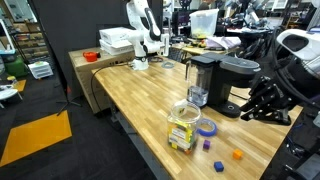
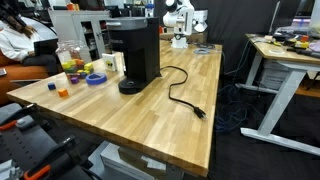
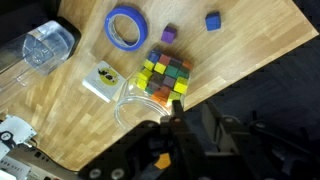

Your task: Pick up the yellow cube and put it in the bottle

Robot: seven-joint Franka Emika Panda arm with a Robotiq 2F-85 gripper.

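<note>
The bottle (image 1: pixel 182 128) is a squat clear jar standing upright on the wooden table, with several coloured cubes showing through its sides. In the wrist view its clear rim (image 3: pixel 127 100) lies just ahead of my gripper. My gripper (image 1: pixel 248 108) hangs above the table's edge beside the coffee maker, well apart from the jar. In the wrist view the dark fingers of my gripper (image 3: pixel 163 157) are part open and hold nothing. The jar (image 2: pixel 70 65) also shows at the far left in an exterior view.
A black coffee maker (image 1: pixel 215 80) stands behind the jar, its cord (image 2: pixel 180 95) trailing across the table. A blue tape ring (image 3: pixel 128 27), a purple cube (image 3: pixel 168 35), a blue cube (image 3: pixel 213 21) and an orange cube (image 1: pixel 238 154) lie near the jar. The table edge is close.
</note>
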